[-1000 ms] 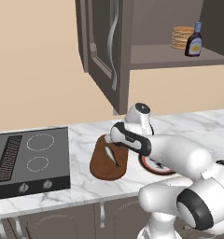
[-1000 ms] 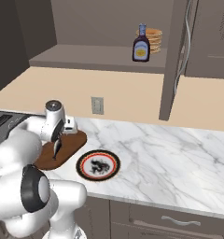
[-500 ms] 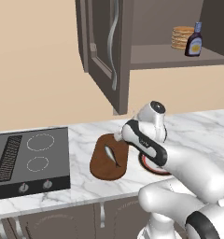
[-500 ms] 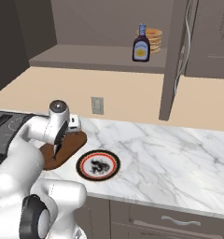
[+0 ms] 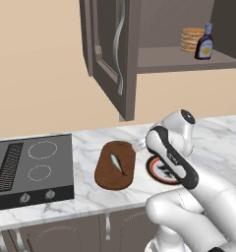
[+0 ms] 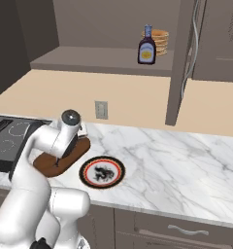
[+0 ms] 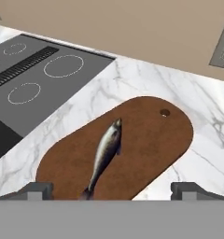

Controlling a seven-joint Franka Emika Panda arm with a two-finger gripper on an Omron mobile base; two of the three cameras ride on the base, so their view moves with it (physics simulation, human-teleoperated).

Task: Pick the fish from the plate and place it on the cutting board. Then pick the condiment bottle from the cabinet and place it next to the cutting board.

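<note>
Now, fish [image 7: 105, 154]: lies along the middle of the cutting board [image 5: 115, 165], centre frame; step 1 looks done.
Jaws: gripper [image 7: 111, 189] spread wide, holding nothing.
Bottle: condiment bottle [image 6: 147, 46] stands upright on the cabinet [image 5: 154, 58] shelf, upper right in your left view.
Handling: likely light, rigid, smooth. Take it across the labelled body, below the neck.
Risk: pancakes [image 5: 191, 40] just beside it; you could nudge them.

I get flat, even, fairly bright rendered light with no glare and no obvious source. The fish [image 7: 104, 156] casts only a faint soft shadow on the cutting board [image 7: 146, 144]. Everything looks slightly soft and low-resolution; no edge distortion.
</note>
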